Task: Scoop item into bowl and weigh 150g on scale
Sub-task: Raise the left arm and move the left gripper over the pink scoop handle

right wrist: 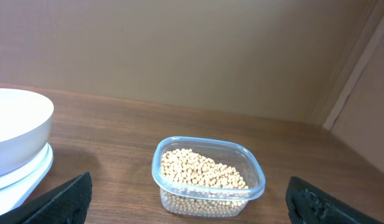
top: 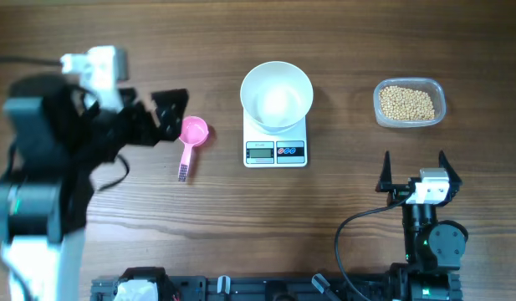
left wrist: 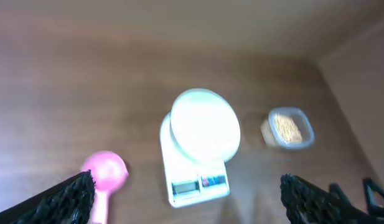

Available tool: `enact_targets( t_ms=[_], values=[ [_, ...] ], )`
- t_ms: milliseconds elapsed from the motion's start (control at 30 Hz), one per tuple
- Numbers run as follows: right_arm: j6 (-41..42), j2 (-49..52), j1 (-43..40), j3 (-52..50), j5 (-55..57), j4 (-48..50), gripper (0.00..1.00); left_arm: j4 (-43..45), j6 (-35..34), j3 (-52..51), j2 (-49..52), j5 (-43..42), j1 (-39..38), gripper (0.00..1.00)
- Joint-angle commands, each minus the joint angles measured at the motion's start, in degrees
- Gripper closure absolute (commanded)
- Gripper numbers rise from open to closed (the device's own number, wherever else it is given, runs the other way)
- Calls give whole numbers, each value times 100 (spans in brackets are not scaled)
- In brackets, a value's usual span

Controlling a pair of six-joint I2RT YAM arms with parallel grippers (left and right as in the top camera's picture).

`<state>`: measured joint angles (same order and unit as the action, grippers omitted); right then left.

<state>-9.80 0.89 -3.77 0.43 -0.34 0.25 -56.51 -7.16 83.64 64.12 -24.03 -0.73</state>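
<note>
1. Overhead view: the scale [top: 275,152] sits on the bench [top: 241,226], and the white bowl [top: 252,90] rests on its platform with the display edge left uncovered.
2. The beans [top: 407,103] lie in a clear tub [top: 442,100] well to the right of the scale.
3. A pink scoop [top: 191,142] lies left of the scale, apart from it.
4. The left claw [top: 176,113] hangs farther left of the scale, its jaws spread wide and holding nothing, with one finger just beside the scoop's cup.
5. The right claw [top: 414,159] is right of the scale on its display side, its jaws wide apart and empty.

White bowl [top: 277,94], white scale [top: 275,147] (grey display), pink scoop [top: 191,139], tan beans [top: 408,103].
</note>
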Motion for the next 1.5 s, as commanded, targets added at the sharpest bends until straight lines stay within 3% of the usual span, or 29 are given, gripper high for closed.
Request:
enact_targets(
  t_ms=[0, 133, 267, 300, 600, 733, 833, 900, 1067, 1267, 1367, 1467],
  values=[
    [-59, -31, 44, -13, 76, 15, 0, -52, -560, 249, 691, -472, 11, 0],
    [-59, -31, 44, -13, 76, 15, 0, -540, -684, 1073, 1423, -426, -195, 0],
    [-59, -31, 44, -13, 76, 15, 0, -1897, -706, 2581, 2490, 254, -531, 0],
    [-59, -31, 44, -13, 76, 15, 0, -1893, -704, 2653, 2616, 304, -660, 0],
    [-59, 15, 44, -13, 74, 15, 0, -1467, -710, 2651, 2861, 291, -1325, 0],
    [-59, 15, 44, -13, 76, 15, 0, -1032, -1895, 2651, 2955, 826, -1335, 0],
    [-59, 15, 44, -13, 76, 15, 0, -1121, -2280, 2651, 3082, 1019, -1335, 0],
    [-59, 15, 44, -13, 76, 15, 0, -1421, -2330, 2651, 3154, 1073, -1335, 0],
    [-57, 15, 44, -13, 76, 15, 0, -3366, -2334, 2487, 3414, 2804, -1119, 0],
    [-57, 15, 44, -13, 76, 15, 0, -3318, -2249, 1786, 3469, 2509, -57, 0],
    [-59, 15, 44, -13, 76, 15, 0, -3123, -1266, 1340, 3469, 1346, 428, 0],
    [-57, 15, 44, -13, 76, 15, 0, -2817, -905, 778, 3469, 984, 673, 0]
  ],
)
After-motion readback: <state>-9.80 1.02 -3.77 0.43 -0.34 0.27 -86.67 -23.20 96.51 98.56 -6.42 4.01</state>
